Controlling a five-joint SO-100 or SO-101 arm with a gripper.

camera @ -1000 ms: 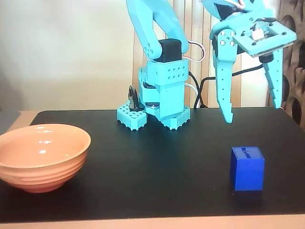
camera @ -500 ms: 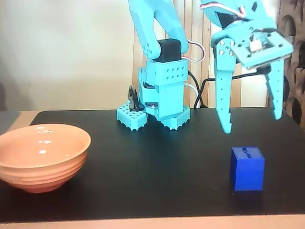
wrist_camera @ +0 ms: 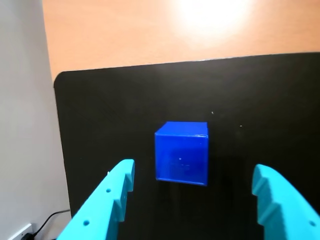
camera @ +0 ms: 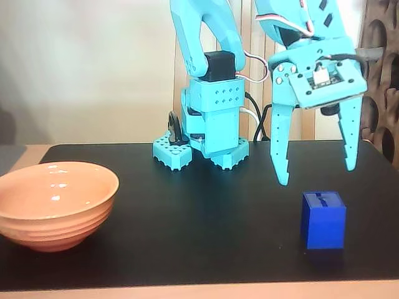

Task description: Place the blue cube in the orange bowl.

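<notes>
1. Blue cube (camera: 323, 219) resting on the black mat (camera: 206, 218), lower right of the fixed view; centred in the wrist view (wrist_camera: 181, 152).
2. Gripper (camera: 317, 174) hanging above the cube, upper right of the fixed view, fingers spread wide, touching nothing.
3. In the wrist view, 2 turquoise fingertips (wrist_camera: 120, 182) at the bottom edge, flanking the cube, apart from it.
4. Orange bowl (camera: 53, 203) at the far left of the fixed view, well apart from the cube.
</notes>
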